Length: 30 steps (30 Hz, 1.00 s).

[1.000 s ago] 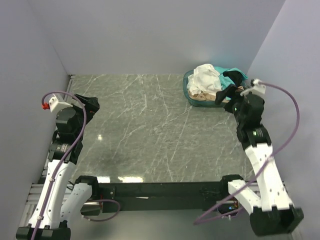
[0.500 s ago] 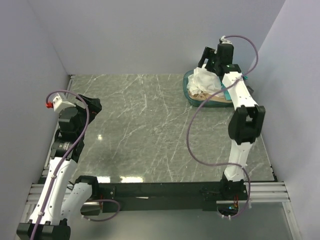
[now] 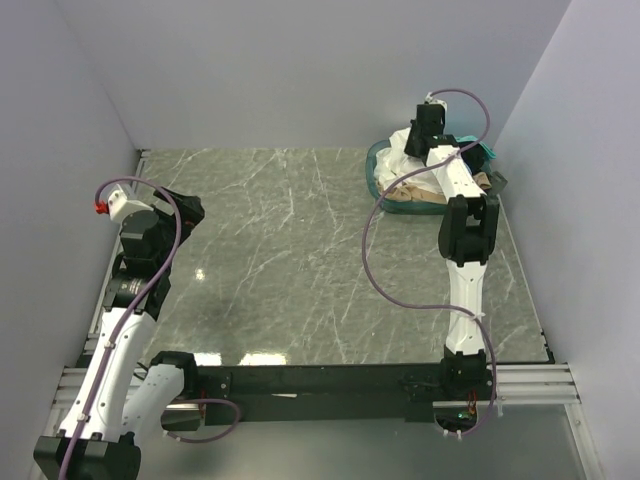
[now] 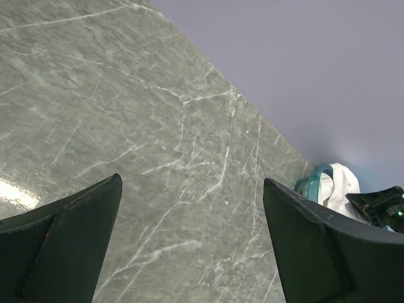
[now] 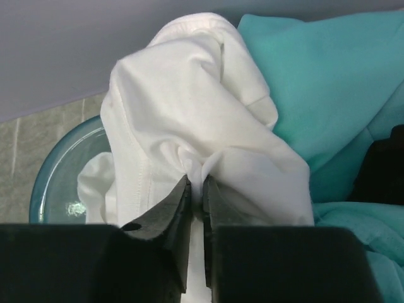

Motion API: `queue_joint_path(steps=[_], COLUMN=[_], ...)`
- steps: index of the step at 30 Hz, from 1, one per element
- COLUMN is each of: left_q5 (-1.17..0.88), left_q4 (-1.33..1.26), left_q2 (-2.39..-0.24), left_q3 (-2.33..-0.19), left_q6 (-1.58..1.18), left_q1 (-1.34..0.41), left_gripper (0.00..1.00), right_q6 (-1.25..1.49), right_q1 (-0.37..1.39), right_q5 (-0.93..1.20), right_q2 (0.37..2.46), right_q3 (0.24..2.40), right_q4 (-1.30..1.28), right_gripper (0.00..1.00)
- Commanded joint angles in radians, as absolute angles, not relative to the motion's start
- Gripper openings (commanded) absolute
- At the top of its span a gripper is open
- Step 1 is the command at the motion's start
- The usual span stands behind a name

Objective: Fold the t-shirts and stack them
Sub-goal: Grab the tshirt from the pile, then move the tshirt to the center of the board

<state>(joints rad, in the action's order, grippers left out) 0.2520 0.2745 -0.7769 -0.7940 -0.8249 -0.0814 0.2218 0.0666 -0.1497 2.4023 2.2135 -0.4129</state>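
Observation:
The t-shirts lie bunched in a round green basket [image 3: 372, 168] at the table's far right. The white t-shirt [image 3: 403, 152] is on top, the teal t-shirt [image 3: 482, 153] to its right, and the tan t-shirt [image 3: 420, 192] under them at the front. My right gripper [image 3: 416, 138] reaches down onto the pile. In the right wrist view my right gripper [image 5: 197, 183] is shut on a pinched fold of the white t-shirt [image 5: 189, 101], with the teal t-shirt [image 5: 315, 76] beside it. My left gripper [image 3: 186, 208] hovers open at the left; nothing sits between the fingers of the left gripper [image 4: 191, 182].
The basket [image 5: 57, 170] stands close to the back wall and the right wall. Grey marble tabletop [image 3: 280, 250] stretches between the two arms. From the left wrist the basket [image 4: 310, 184] shows far off with the white cloth [image 4: 339, 187] in it.
My right arm stretched from beside the basket to over it, and its jaws closed on the white t-shirt. The left arm has barely shifted.

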Motion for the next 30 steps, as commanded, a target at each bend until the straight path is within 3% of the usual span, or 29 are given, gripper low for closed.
queue_joint_path(steps=[1,2,19,30], left_q5=[0.264,0.268,0.227,0.192], left_q4=[0.238,0.238,0.242,0.247], left_q2=[-0.764,-0.761,-0.695,-0.657], left_q3=[-0.816,-0.821,-0.792,-0.781], left_q6=[-0.818,-0.818,-0.845,-0.858], left_q1=[-0.075,-0.075,-0.075,-0.075], left_gripper=[1.0,0.99,0.99,1.0], right_q6=[0.206,0.201,0.16,0.173], right_q1=[0.067,0.071,0.127,0.208], right_q5=[-0.169,-0.17,-0.104,-0.017], right_q2=[2.373,2.343,1.774,1.666], right_q3=[2.247,2.241,2.16,2.361], right_q4=[-0.373,-0.356,-0.206,-0.153], right_gripper=[0.09,0.0,0.0,0.0])
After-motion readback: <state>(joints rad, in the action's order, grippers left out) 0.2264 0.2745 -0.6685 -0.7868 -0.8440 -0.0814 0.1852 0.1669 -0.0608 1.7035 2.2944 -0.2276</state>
